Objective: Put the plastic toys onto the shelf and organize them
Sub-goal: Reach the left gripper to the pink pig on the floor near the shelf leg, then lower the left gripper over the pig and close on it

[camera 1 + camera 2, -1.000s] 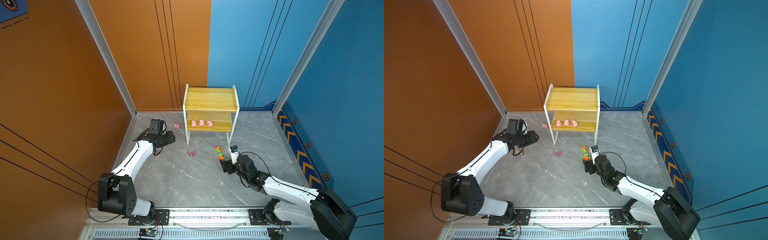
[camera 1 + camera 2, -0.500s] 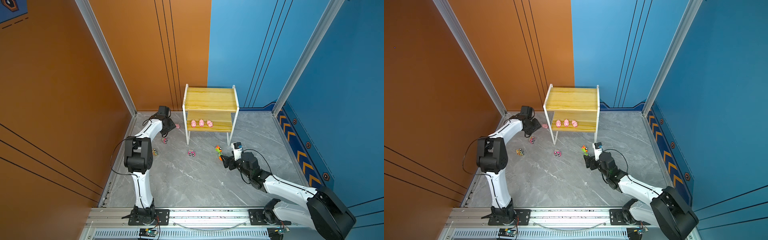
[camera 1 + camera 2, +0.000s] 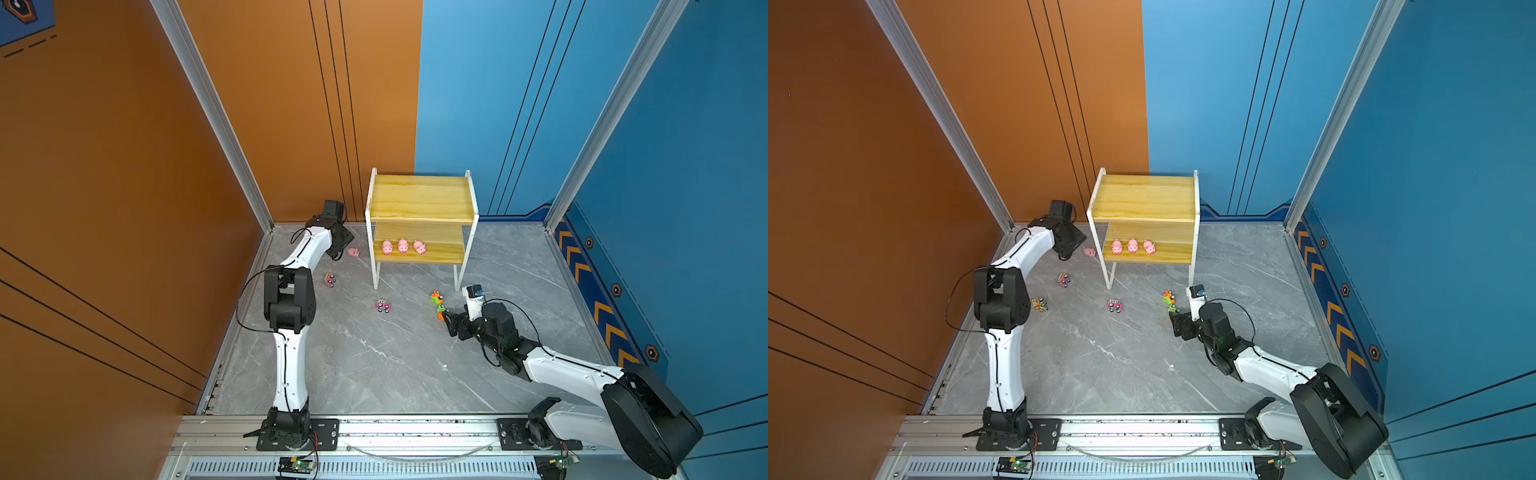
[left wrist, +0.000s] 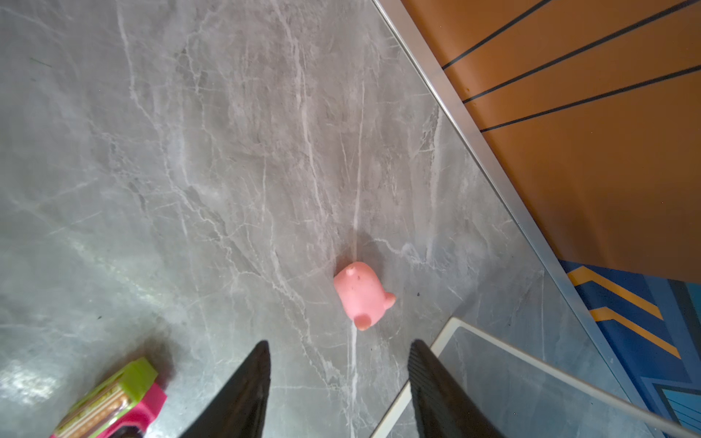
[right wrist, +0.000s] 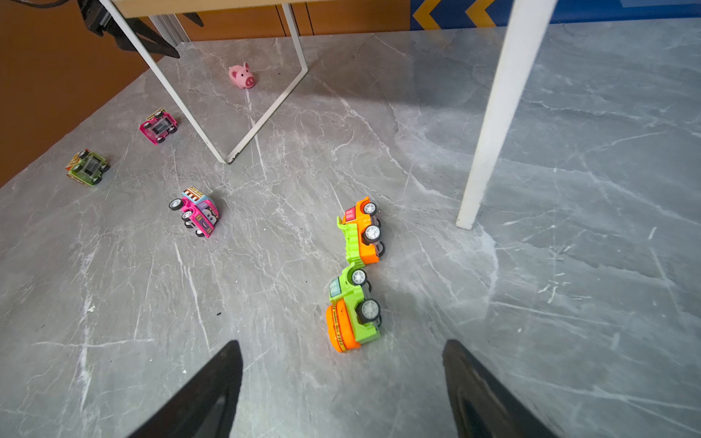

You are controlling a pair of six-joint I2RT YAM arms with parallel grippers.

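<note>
Over grey marble table (image 3: 374, 365), hovering with left hand (image 4: 339, 345) roughly half open and empty, aiming at the lone pink pig (image 4: 362, 294) lying just ahead of the fingertips beside the shelf (image 3: 422, 195) leg, long axis running nearly along the reach. Hanging with right hand (image 5: 342, 354) wide open and empty, facing a green-orange car (image 5: 352, 309) just ahead, well apart from that pig, so probably leaving it to the left.

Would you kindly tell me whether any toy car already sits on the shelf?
No, only three pink pigs stand on the lower board of the shelf; the cars lie on the floor.
</note>
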